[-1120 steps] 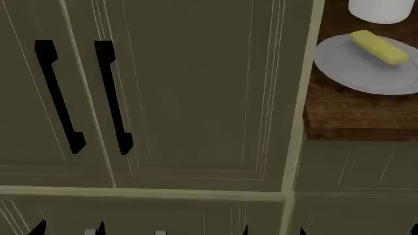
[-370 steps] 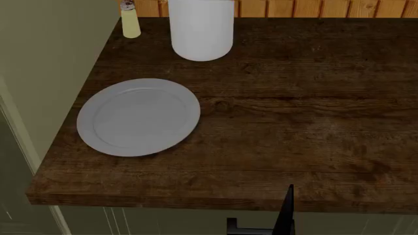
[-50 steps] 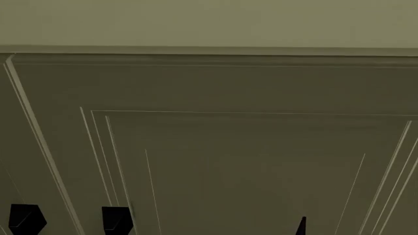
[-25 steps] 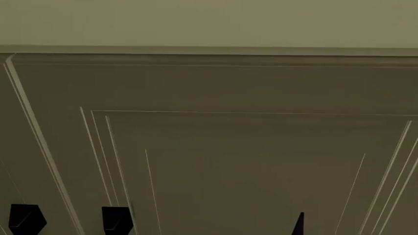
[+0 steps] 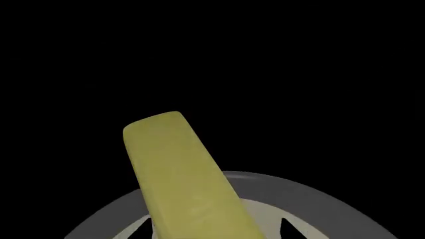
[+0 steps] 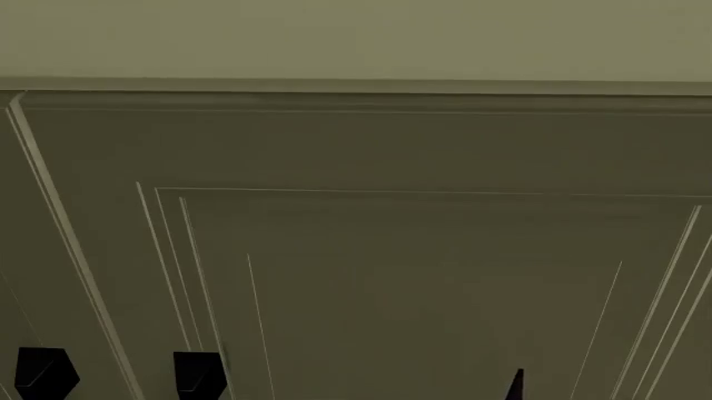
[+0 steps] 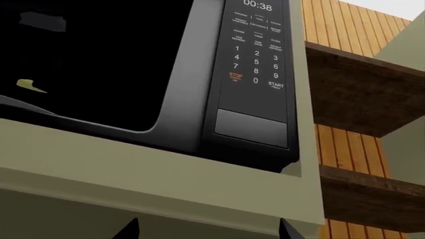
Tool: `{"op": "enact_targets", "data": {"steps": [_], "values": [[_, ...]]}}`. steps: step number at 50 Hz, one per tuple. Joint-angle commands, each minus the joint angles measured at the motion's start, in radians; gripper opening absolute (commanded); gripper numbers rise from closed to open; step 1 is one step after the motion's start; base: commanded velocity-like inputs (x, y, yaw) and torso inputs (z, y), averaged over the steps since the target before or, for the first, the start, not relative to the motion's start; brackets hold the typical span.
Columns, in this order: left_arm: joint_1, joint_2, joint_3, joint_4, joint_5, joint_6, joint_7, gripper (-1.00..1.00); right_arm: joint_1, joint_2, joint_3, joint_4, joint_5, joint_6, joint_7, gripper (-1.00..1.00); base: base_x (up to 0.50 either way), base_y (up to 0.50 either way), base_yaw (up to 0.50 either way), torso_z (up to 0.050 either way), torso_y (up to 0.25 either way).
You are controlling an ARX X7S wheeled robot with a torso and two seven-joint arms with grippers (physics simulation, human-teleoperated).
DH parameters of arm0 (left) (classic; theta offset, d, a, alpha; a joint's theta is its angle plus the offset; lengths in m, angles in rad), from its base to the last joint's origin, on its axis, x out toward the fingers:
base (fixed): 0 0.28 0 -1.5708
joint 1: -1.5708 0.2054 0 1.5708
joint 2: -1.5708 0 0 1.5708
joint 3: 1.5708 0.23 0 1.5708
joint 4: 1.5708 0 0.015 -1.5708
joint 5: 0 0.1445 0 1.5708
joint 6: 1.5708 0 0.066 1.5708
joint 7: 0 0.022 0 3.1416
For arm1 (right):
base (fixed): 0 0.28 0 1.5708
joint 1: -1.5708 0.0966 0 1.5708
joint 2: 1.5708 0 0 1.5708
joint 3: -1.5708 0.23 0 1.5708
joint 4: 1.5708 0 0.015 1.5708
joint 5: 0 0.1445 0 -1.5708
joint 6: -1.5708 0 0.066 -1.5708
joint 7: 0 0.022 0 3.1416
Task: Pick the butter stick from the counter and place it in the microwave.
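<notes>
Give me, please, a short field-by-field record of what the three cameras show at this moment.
butter stick: pale yellow, fills left wrist view, dark all around
grey disc: behind the butter stick
microwave: door open, cavity dark, keypad lit, clock reads 00:38
head view: panelled cabinet door, black handles
wooden shelves: beside microwave
grippers: fingers not visible

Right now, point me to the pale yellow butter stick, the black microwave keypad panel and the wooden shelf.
pale yellow butter stick (image 5: 182, 184): left wrist view, middle of its long top face.
black microwave keypad panel (image 7: 256, 64): right wrist view, among the number keys.
wooden shelf (image 7: 362, 94): right wrist view, dark underside.
</notes>
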Motion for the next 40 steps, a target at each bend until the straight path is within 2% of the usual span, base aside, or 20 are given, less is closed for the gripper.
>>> {"op": "enact_targets", "data": {"steps": [1, 18, 40], "values": [[0.063, 0.017, -0.01, 0.032, 0.006, -0.005, 0.009, -1.0, -0.006, -0.017, 0.033, -0.001, -0.013, -0.004, -0.027, 1.0, 0.0, 0.0, 0.0, 0.0, 0.0], [0.14, 0.016, 0.006, 0.071, -0.008, -0.007, 0.007, -1.0, 0.0, -0.017, 0.038, -0.001, -0.011, 0.006, -0.027, 1.0, 0.0, 0.0, 0.0, 0.001, 0.0], [0.174, 0.005, 0.028, 0.124, -0.025, -0.027, 0.008, -1.0, -0.012, -0.017, 0.038, -0.001, -0.017, -0.004, -0.023, 1.0, 0.0, 0.0, 0.0, 0.0, 0.0]]}}
